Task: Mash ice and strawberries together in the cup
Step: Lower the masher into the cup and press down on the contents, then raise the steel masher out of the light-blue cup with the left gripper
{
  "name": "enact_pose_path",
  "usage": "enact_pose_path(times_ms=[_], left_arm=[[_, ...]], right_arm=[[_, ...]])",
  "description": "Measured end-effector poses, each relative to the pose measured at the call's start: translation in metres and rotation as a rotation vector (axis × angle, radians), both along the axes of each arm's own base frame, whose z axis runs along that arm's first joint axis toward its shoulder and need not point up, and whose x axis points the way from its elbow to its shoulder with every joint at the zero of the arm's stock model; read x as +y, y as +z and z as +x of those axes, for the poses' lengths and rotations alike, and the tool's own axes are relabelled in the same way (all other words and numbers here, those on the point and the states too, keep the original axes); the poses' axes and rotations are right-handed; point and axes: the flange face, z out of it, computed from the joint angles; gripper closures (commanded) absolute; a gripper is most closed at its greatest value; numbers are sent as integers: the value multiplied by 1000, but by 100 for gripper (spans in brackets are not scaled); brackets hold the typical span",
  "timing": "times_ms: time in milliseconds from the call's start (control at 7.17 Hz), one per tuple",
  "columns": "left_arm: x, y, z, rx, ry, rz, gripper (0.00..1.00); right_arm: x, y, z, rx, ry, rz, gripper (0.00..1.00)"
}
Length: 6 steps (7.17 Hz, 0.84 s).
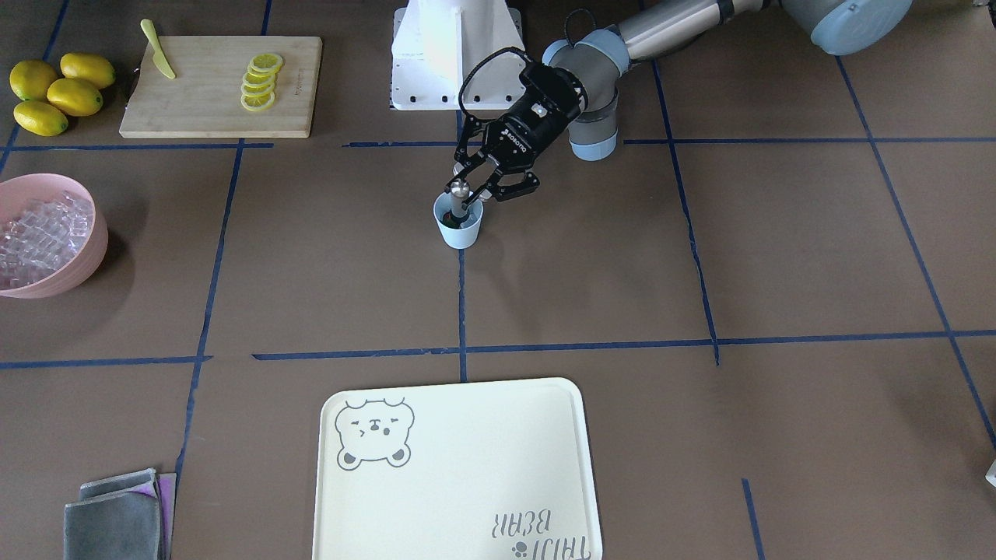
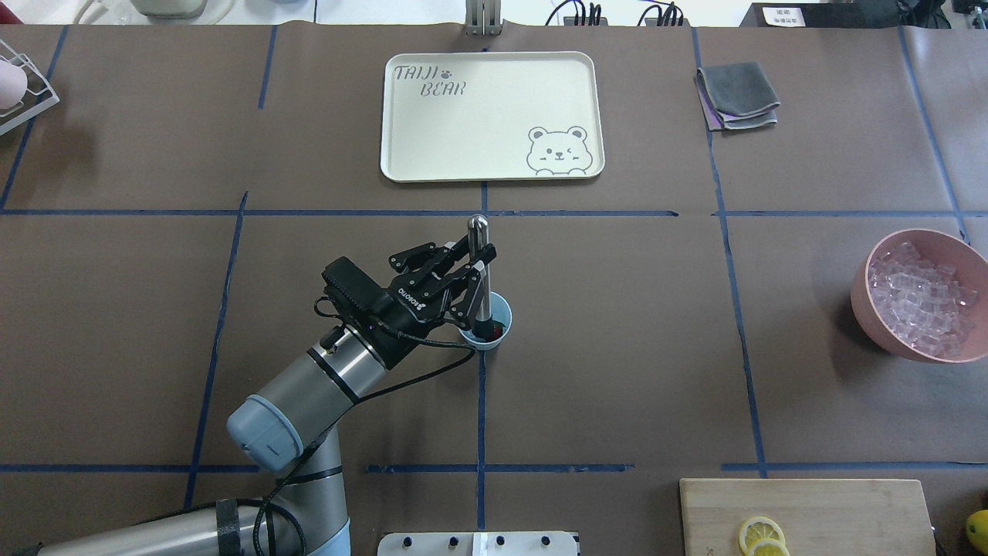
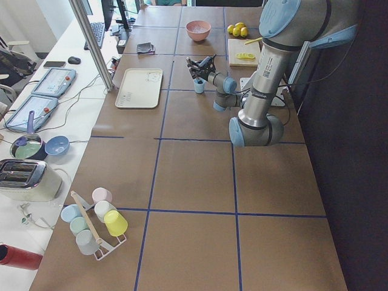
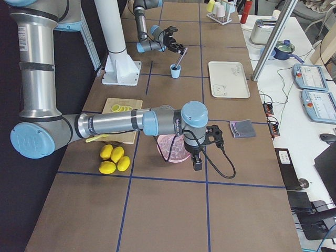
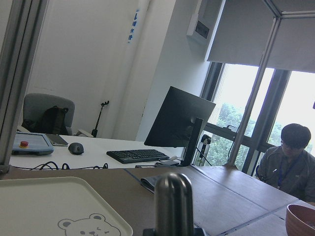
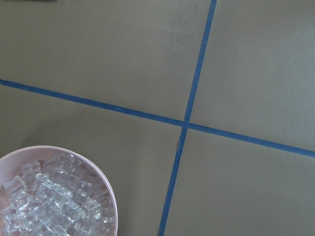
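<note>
The light-blue cup (image 2: 502,309) stands near the table's middle on a blue tape line, also seen from the front (image 1: 460,231). A metal muddler (image 2: 479,255) stands tilted in it, head down. My left gripper (image 2: 480,269) is shut on the muddler's shaft well above the cup's rim (image 1: 469,197). A bit of red strawberry (image 2: 495,333) shows at the cup's bottom. Clear ice cubes (image 2: 922,297) fill the pink bowl (image 1: 85,260); I cannot tell whether ice is in the cup. My right gripper (image 4: 198,159) hangs over that bowl; it is open.
A cream bear tray (image 2: 432,139) lies across the table from the robot. A wooden board (image 1: 194,109) carries lemon slices (image 1: 260,81) and a yellow knife (image 1: 159,59), with whole lemons (image 1: 58,93) beside it. Folded grey cloths (image 2: 737,94) lie far right. A person (image 5: 288,162) sits beyond the table.
</note>
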Motion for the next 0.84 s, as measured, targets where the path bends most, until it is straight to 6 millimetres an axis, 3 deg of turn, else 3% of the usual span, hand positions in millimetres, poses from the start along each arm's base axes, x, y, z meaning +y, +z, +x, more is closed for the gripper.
enact_pose_path(times_ms=[419,837], left_arm=[[-1,-6,-6,15,-2,5,100],[-12,-35,-49,85,-19,46,100]], right_arm=[[-1,-1,0,0,0,1,1],[-2,-1,0,1,0,3,1]])
